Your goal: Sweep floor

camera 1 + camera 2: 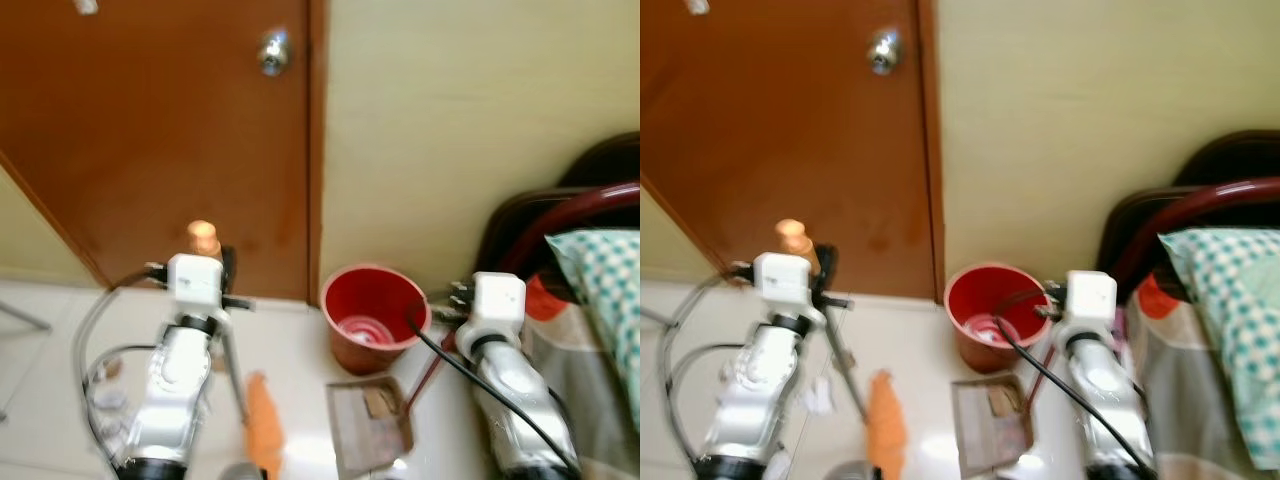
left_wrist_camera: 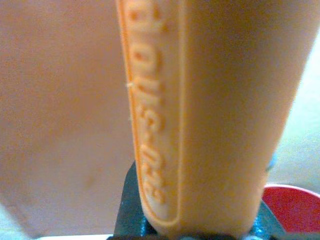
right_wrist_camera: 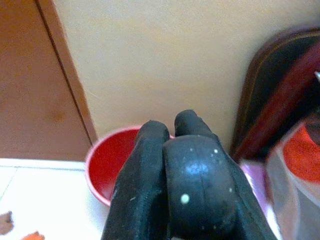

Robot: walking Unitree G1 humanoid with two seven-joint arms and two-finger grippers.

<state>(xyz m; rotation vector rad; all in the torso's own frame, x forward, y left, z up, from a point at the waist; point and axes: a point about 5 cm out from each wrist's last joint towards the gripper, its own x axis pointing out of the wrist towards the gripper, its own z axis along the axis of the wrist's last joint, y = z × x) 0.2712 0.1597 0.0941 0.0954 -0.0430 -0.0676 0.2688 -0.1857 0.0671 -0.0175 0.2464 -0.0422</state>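
Observation:
My left gripper (image 1: 222, 266) is shut on the broom's orange handle (image 2: 200, 125), whose raised lettering fills the left wrist view. The handle's top (image 1: 203, 238) sticks up above the wrist, and the metal broom stick (image 1: 234, 375) slants down to the floor beside an orange part (image 1: 264, 428). My right gripper (image 3: 172, 129) is shut on the rounded black end of the dustpan handle (image 3: 199, 185). The dark red handle (image 1: 422, 382) runs down to the brown dustpan (image 1: 368, 424), which lies on the white floor just in front of a red bucket (image 1: 375, 315).
A brown door (image 1: 160, 130) with a metal knob (image 1: 272, 52) stands ahead on the left, a cream wall (image 1: 470, 130) to its right. A bed with a dark headboard (image 1: 590, 190), a checked pillow (image 1: 605, 290) and a blanket lies close on the right.

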